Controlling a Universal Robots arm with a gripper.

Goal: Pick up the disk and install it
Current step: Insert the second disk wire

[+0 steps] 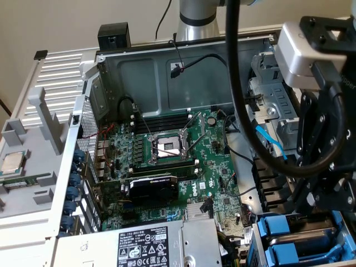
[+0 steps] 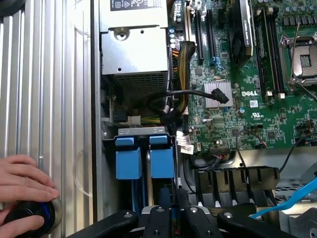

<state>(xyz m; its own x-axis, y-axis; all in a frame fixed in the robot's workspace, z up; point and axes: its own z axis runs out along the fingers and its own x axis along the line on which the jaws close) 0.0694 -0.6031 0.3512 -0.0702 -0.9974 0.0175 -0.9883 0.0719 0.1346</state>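
Observation:
The disk (image 2: 172, 198) shows as a thin blue-framed slab seen edge-on. It stands between the black fingers (image 2: 158, 218) of my gripper (image 2: 174, 215), which is shut on it. It points into the drive bay, just behind two bright blue carrier tabs (image 2: 162, 156). In the exterior view the blue frame and silver labelled face of the disk (image 1: 311, 238) sit in the bay at the lower right. The black gripper body (image 1: 322, 167) hangs right over it.
The case lies open with the green motherboard (image 1: 178, 161), the empty processor socket (image 1: 167, 147) and the grey power-supply box (image 1: 139, 245). Black cables (image 2: 198, 94) run beside the bay. A person's hand (image 2: 25, 181) rests on a black knob on the ribbed metal panel (image 2: 49, 74).

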